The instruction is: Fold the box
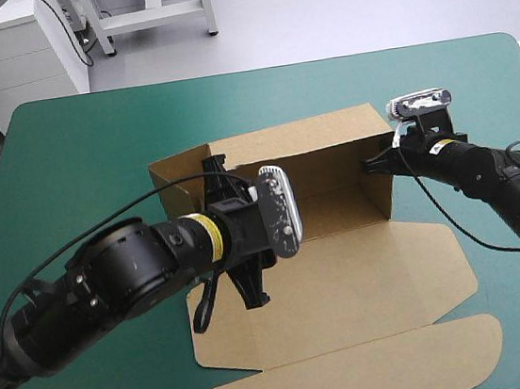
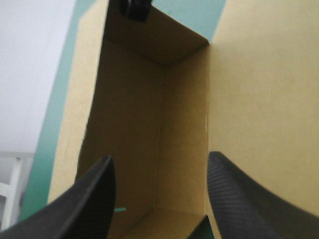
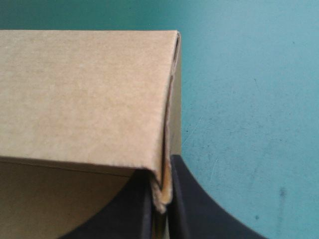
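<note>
On the counter (image 1: 74, 151), centred, the box (image 1: 345, 269) stands half-raised. The right end effector (image 3: 162, 191) pinches its end wall; the left end effector (image 2: 159, 167) gapes wide. Light, stiff board: edges likely grip best.

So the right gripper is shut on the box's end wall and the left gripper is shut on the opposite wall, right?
Not quite. The right gripper is shut on the box's end wall, but the left gripper is open, not shut on a wall: the left wrist view shows its fingers standing apart, the tray's inside between them.
</note>
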`<state>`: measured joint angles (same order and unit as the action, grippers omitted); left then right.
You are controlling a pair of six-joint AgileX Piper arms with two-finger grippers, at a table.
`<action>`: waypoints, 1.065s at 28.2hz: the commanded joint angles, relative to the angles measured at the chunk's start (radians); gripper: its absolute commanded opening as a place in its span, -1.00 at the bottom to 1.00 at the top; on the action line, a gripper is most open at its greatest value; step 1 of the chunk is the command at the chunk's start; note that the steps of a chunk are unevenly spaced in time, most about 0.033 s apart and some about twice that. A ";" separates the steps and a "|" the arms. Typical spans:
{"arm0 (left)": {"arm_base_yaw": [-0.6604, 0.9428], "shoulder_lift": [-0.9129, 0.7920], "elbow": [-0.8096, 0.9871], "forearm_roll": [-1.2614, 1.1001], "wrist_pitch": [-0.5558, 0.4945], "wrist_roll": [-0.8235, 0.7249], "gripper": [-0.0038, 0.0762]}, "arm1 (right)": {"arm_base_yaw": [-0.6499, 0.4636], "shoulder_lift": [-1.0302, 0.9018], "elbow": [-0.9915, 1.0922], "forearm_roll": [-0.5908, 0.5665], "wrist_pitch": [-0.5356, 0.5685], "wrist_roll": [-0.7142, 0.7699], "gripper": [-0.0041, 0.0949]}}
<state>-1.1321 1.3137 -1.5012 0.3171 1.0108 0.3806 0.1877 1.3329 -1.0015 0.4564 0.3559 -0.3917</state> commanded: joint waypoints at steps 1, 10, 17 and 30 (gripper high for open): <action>0.073 0.022 -0.155 -0.093 0.121 0.065 0.07 | -0.002 -0.017 -0.031 0.011 -0.015 -0.003 -0.95; 0.648 0.004 -0.311 -0.271 0.281 -0.116 0.07 | -0.002 -0.054 -0.031 -0.008 -0.002 -0.008 -0.95; 0.979 -0.035 -0.307 -0.361 0.281 -0.182 -0.05 | -0.002 -0.067 -0.031 -0.024 0.024 -0.008 -0.95; 1.061 -0.287 0.028 -0.249 0.244 -0.210 -0.46 | -0.002 -0.067 -0.031 -0.027 0.039 0.004 -0.95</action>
<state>-0.0723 1.0804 -1.5367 0.0276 1.2487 0.1920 0.1877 1.3018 -1.0048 0.4122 0.4269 -0.3980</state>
